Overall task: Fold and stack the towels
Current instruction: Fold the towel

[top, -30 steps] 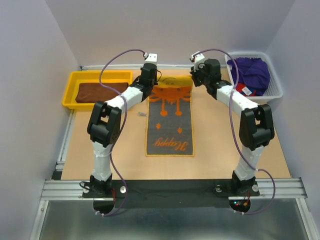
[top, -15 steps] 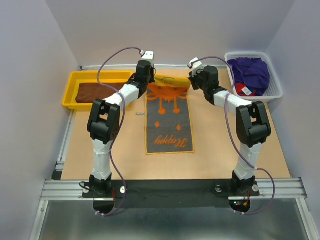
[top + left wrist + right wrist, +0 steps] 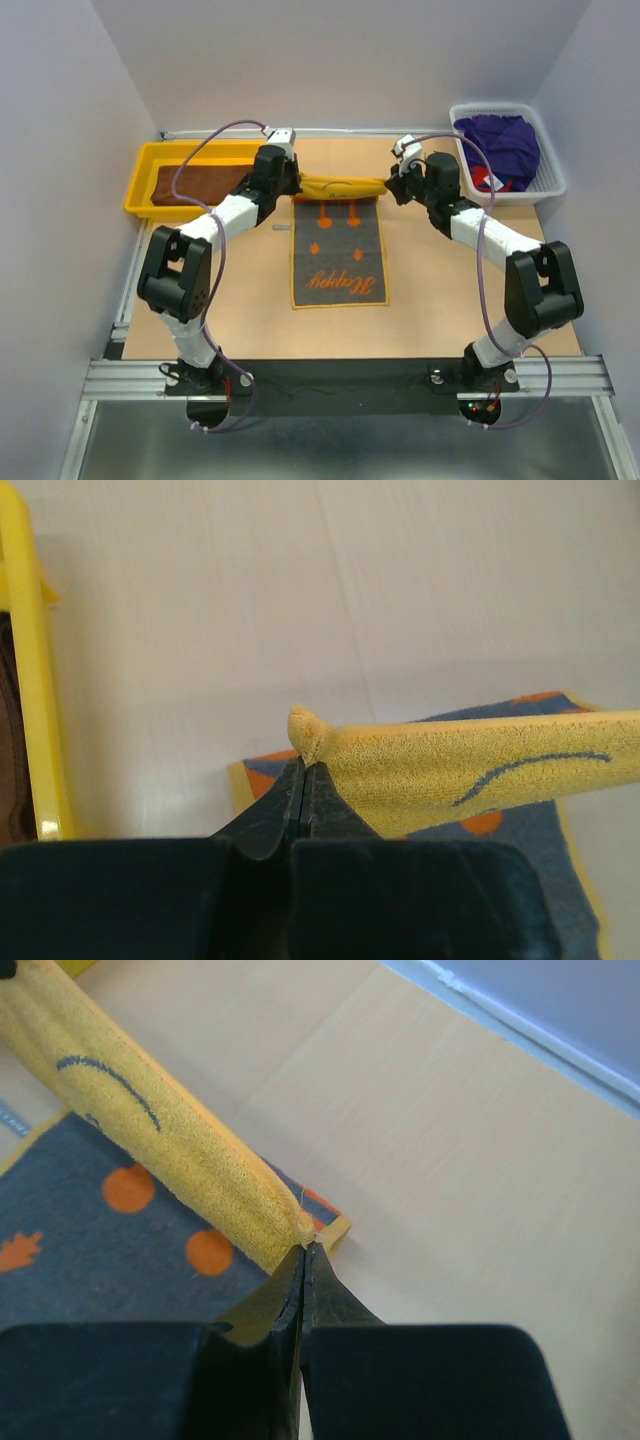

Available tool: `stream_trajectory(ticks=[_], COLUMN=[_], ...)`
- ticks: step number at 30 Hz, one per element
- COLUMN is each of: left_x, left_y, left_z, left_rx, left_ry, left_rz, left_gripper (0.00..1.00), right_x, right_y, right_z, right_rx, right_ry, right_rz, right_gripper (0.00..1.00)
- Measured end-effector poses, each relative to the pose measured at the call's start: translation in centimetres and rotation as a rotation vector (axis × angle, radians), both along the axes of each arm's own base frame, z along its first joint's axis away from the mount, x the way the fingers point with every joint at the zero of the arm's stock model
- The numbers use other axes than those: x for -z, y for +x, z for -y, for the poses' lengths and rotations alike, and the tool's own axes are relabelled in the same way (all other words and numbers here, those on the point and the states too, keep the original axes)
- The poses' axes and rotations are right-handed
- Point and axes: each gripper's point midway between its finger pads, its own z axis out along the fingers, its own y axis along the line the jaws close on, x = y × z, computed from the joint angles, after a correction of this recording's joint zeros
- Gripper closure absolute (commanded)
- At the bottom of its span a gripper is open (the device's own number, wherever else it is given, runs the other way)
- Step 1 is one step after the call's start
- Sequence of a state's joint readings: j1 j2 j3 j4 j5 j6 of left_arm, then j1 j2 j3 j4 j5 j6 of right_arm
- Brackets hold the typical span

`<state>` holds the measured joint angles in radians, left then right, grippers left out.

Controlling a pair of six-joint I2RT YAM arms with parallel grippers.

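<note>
Left jaws pinched fully closed on the far-left corner of the dark grey terry towel with orange print and yellow border (image 3: 340, 255); right jaws likewise closed on its far-right corner. Far edge raised off the tan worktop (image 3: 450, 290) and curled over, yellow underside showing; near part lying flat. Plain dark brown towel (image 3: 195, 183) in the yellow plastic tray (image 3: 138, 188). Deep purple towel (image 3: 497, 140) and red towel (image 3: 487, 180) in the white mesh basket (image 3: 548, 185).

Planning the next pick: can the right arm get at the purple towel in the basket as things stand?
Probably not yet. The open-topped basket sits close beside it, nothing over the purple towel, but the right gripper is shut on a lifted corner of the dark grey towel and must release first.
</note>
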<state>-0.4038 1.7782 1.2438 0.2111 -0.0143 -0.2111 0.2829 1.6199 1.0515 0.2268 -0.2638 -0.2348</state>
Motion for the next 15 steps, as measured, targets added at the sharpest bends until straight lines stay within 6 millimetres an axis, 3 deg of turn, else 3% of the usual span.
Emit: stream_trajectory(ticks=[5,12,15], left_x=[0.3,4.6,5.5], left_y=[-3.9,-10.3,-12.5], left_z=[-0.1,0.1,0.1], left_rx=[0.010,0.043,0.047], left_ry=[-0.090,-0.196,-0.221], left_rz=[-0.066,-0.262,-0.308], left_gripper=[1.00,1.00,1.00], right_x=[0.2,2.3,3.4], right_y=[-3.5,-8.9,-10.9], right_z=[0.1,0.3,0.4], right_rx=[-0.009,0.002,0.022], right_ry=[0.058,0.120,0.152], right_rz=[-0.087,-0.274,-0.360], right_gripper=[1.00,1.00,0.99])
